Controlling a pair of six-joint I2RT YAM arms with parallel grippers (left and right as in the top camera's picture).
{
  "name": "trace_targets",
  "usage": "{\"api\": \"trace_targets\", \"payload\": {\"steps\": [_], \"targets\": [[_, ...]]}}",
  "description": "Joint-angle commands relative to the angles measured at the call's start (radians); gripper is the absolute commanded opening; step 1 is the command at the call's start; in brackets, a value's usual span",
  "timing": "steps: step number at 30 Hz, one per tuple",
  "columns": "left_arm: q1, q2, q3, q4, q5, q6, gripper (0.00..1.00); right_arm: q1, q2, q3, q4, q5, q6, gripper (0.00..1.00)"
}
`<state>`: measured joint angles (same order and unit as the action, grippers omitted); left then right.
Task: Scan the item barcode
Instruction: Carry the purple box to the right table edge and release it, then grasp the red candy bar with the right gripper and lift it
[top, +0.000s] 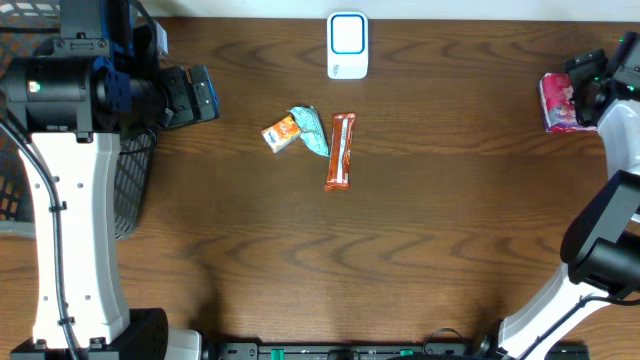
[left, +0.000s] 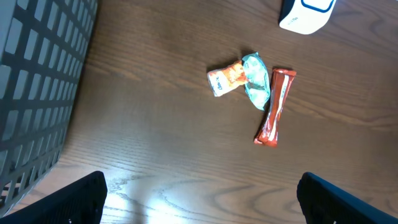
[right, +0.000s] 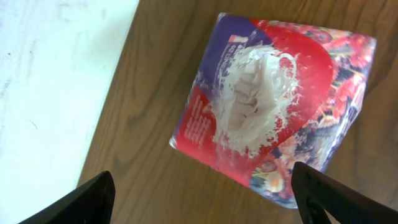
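Dark wood table (top: 420, 260); scanner (top: 347, 45) at edge.

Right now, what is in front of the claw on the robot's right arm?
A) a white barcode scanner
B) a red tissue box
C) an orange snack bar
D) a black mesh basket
B: the right wrist view shows a red tissue box, tissue poking from its top, lying on the wooden table just ahead of the right gripper, whose jaws stand wide apart.
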<state>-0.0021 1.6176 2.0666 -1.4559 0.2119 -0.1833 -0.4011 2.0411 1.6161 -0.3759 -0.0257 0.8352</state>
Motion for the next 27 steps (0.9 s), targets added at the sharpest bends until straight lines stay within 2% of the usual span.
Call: {"api": "trace_targets", "payload": {"steps": [1,7,12,13,15,18,22,27], "targets": [[-0.002,0.006,-0.002,-0.002,0.008,-0.005,0.98,0.013,-0.021,0.008,0.029,-0.183,-0.093,0.86],[-0.002,0.006,-0.002,-0.002,0.008,-0.005,0.98,0.075,-0.021,0.008,0.099,-0.543,-0.169,0.86],[-0.002,0.006,-0.002,-0.002,0.008,-0.005,0.98,0.183,-0.021,0.008,-0.029,-0.767,-0.348,0.89],[-0.002,0.006,-0.002,-0.002,0.008,-0.005,0.98,0.212,-0.021,0.008,-0.088,-0.770,-0.388,0.89],[-0.002,0.006,-0.002,-0.002,0.008,-0.005,0.98,0.264,-0.021,0.008,-0.196,-0.753,-0.473,0.99],[-0.002,0.006,-0.002,-0.002,0.008,-0.005,0.98,0.371,-0.012,0.004,-0.302,-0.642,-0.577,0.99],[-0.002,0.006,-0.002,-0.002,0.008,-0.005,0.98,0.525,0.013,0.004,-0.366,-0.469,-0.589,0.99],[-0.002,0.006,-0.002,-0.002,0.008,-0.005,0.98,0.670,0.037,0.004,-0.354,-0.434,-0.546,1.00]]}}
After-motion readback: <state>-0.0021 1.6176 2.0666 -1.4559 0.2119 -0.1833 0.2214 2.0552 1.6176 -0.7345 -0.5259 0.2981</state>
